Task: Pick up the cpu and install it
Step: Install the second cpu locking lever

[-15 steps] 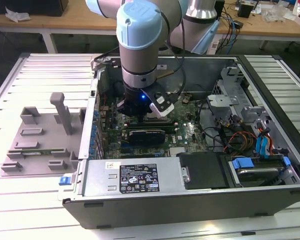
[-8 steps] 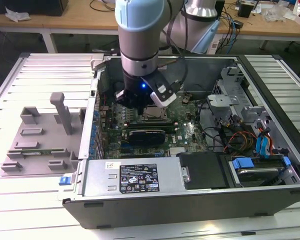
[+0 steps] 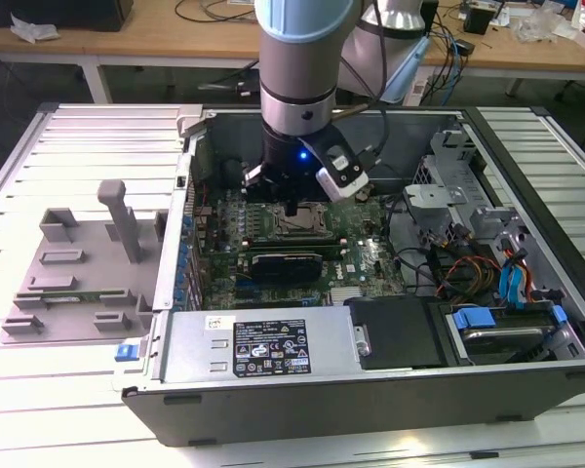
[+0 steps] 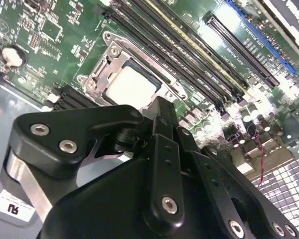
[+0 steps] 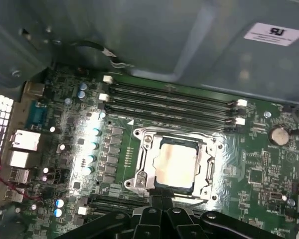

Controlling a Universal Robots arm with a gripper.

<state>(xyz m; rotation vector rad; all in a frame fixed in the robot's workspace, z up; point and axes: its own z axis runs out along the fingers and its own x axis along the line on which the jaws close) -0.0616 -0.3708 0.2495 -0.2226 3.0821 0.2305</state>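
Fingers [image 4: 162, 112]: black, drawn together to a narrow tip with nothing seen between them, as far as the second wrist view allows; the tip hangs just above the near edge of the socket.

Cpu [image 5: 175, 164]: pale silvery square, lying flat inside the metal socket frame [image 5: 142, 162] on the motherboard [image 5: 259, 164]; in both wrist views it sits square within the frame's opening, apparently seated.

Gripper [image 3: 291, 207]: in the exterior view, down inside the open computer case [image 3: 273, 341], over the middle of the board.

Memory slots [image 5: 169, 102]: long, dark, running beside the socket.

Grey fixture [image 3: 83, 263]: on the counter [image 3: 526, 146] at the exterior view's left, beside the case.

Status: pick-up and placement appear done; whether the frame is latched cannot be told.
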